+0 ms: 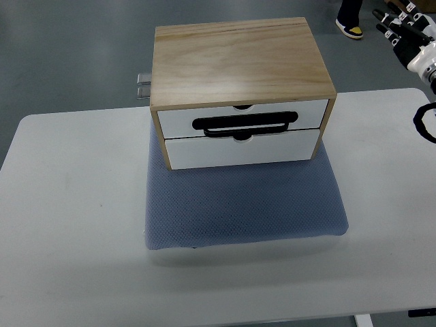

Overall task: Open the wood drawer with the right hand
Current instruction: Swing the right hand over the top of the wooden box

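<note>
From the top view, we are looking down on a white worktop (68, 225) carrying a blue-grey mat (242, 208). A wooden box (235, 61) is sitting on the far part of the mat, near the worktop's far edge, its front facing us. Two white drawers are showing in that front, one above the other: the upper drawer (177, 120) and the lower drawer (238, 152). Both are lying flush with the box front, so they are closed. A black loop handle (245, 123) is lying across the upper drawer, reaching down to the seam between the two.

Our right hand (407, 34) is hanging in the top right corner, over the floor beyond the worktop and well apart from the box. Its fingers (390, 26) are spreading loosely, gripping nothing. A black cable loop (424, 122) is showing at the right edge. Behind the hand, a person's shoe (350, 27) is standing on the grey floor (68, 54).
</note>
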You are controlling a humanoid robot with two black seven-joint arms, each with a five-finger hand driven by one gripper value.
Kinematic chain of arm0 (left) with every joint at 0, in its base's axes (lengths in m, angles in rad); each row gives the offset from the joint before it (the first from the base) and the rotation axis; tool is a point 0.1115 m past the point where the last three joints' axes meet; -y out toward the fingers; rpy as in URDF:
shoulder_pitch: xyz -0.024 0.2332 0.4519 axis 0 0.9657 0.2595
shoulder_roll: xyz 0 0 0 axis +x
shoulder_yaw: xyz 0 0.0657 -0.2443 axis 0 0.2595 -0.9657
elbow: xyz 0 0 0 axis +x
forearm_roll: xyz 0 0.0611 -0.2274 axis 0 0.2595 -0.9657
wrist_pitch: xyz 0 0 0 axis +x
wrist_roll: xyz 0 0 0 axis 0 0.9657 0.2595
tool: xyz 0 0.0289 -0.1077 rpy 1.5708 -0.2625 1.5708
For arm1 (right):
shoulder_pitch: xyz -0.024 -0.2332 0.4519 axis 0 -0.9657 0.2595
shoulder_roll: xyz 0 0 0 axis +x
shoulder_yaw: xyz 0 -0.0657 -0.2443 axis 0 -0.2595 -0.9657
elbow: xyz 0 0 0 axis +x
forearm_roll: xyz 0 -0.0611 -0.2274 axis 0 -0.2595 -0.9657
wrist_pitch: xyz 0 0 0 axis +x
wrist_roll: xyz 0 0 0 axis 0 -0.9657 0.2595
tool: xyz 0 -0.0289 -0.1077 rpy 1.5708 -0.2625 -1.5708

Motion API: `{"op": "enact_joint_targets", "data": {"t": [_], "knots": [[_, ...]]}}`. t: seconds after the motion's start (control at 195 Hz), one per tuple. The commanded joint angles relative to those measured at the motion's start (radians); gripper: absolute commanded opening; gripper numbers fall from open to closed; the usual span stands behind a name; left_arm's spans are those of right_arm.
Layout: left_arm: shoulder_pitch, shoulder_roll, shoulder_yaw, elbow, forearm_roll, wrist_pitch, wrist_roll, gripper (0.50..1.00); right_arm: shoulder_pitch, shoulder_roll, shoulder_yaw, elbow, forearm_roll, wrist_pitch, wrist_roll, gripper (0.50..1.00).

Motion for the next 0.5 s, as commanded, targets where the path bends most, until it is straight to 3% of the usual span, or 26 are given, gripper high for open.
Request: {"op": "enact_joint_targets", "data": {"t": [0.0, 0.077, 0.082, 0.159, 0.21, 0.216, 0.236, 0.313, 0.359, 0.364, 0.462, 0.467, 0.493], "knots": [[0.002, 0.0, 0.0, 0.0, 0.0, 0.0, 0.0, 1.0, 0.094, -0.074, -0.15, 0.024, -0.004, 0.008, 0.001, 0.944], [0.002, 0.0, 0.0, 0.0, 0.0, 0.0, 0.0, 1.0, 0.125, -0.103, -0.203, 0.044, -0.005, 0.015, 0.001, 0.944], [0.002, 0.0, 0.0, 0.0, 0.0, 0.0, 0.0, 1.0, 0.181, -0.161, -0.295, 0.097, -0.008, 0.034, 0.001, 0.944], [0.0, 0.0, 0.0, 0.0, 0.0, 0.0, 0.0, 1.0, 0.273, -0.24, -0.439, 0.191, -0.036, 0.076, 0.001, 0.944], [0.0, 0.0, 0.0, 0.0, 0.0, 0.0, 0.0, 1.0, 0.273, -0.24, -0.439, 0.192, -0.036, 0.076, 0.001, 0.944], [0.0, 0.0, 0.0, 0.0, 0.0, -0.002, 0.0, 1.0, 0.348, -0.278, -0.534, 0.251, -0.081, 0.105, 0.001, 0.944], [0.002, 0.0, 0.0, 0.0, 0.0, -0.002, 0.0, 1.0, 0.381, -0.29, -0.568, 0.276, -0.108, 0.119, 0.003, 0.944], [0.0, 0.0, 0.0, 0.0, 0.0, 0.0, 0.0, 1.0, 0.474, -0.318, -0.643, 0.365, -0.21, 0.177, -0.005, 0.944], [0.0, 0.0, 0.0, 0.0, 0.0, 0.0, 0.0, 1.0, 0.474, -0.318, -0.643, 0.365, -0.211, 0.177, -0.005, 0.944], [0.0, 0.0, 0.0, 0.0, 0.0, 0.0, 0.0, 1.0, 0.514, -0.339, -0.655, 0.418, -0.299, 0.215, -0.012, 0.944], [0.002, 0.0, 0.0, 0.0, 0.0, 0.0, 0.0, 1.0, 0.539, -0.346, -0.657, 0.445, -0.381, 0.243, -0.022, 0.944], [0.002, 0.0, 0.0, 0.0, 0.0, 0.0, 0.0, 1.0, 0.58, -0.337, -0.654, 0.452, -0.466, 0.281, -0.037, 0.944], [0.0, 0.0, 0.0, 0.0, 0.0, 0.0, 0.0, 1.0, 0.6, -0.332, -0.654, 0.454, -0.494, 0.301, -0.043, 0.944]]}}
